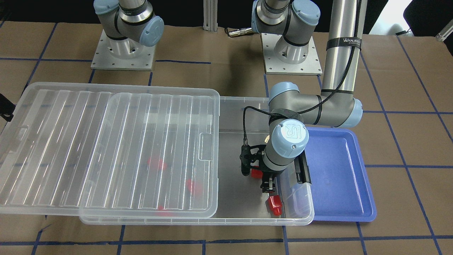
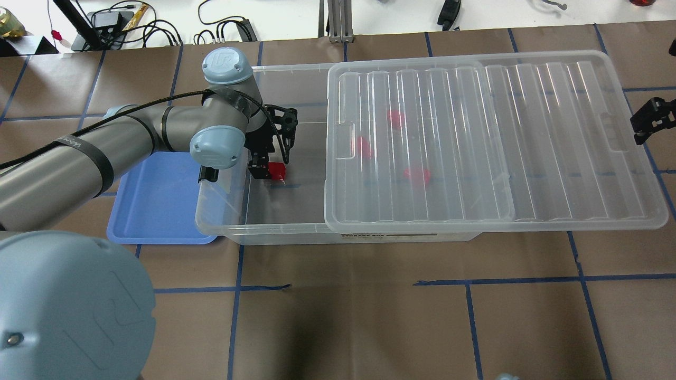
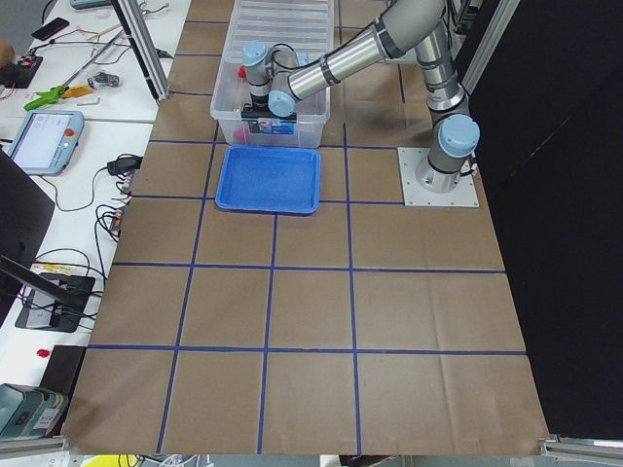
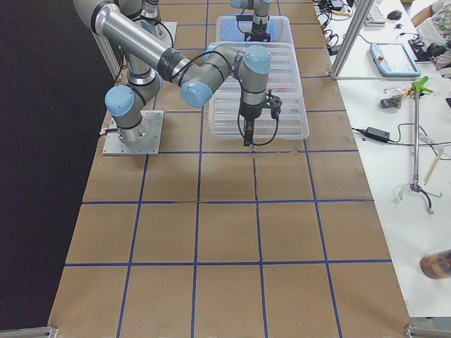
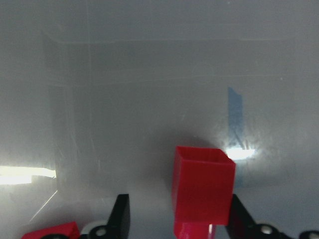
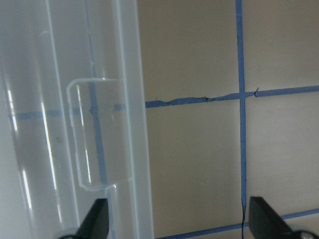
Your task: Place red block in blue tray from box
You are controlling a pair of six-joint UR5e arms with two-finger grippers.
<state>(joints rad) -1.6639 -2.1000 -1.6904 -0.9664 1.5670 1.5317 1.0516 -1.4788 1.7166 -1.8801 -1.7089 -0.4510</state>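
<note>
My left gripper (image 2: 269, 168) reaches down inside the open end of the clear box (image 2: 274, 228). In the left wrist view its jaws stand open around a red block (image 5: 202, 191), which sits close to one finger (image 5: 243, 219) with a gap to the other. The same red block (image 2: 277, 170) rests on the box floor. A second red block (image 1: 274, 205) lies near the box corner by the black latch. Three more show dimly under the lid (image 2: 417, 175). The blue tray (image 2: 158, 203) lies empty beside the box. My right gripper (image 2: 652, 121) is open past the lid's far end.
The ribbed clear lid (image 1: 106, 141) is slid sideways, covers most of the box and overhangs its end. The right wrist view shows the lid's edge (image 6: 124, 124) over brown paper with blue tape lines. The arm bases (image 1: 122, 53) stand behind the box.
</note>
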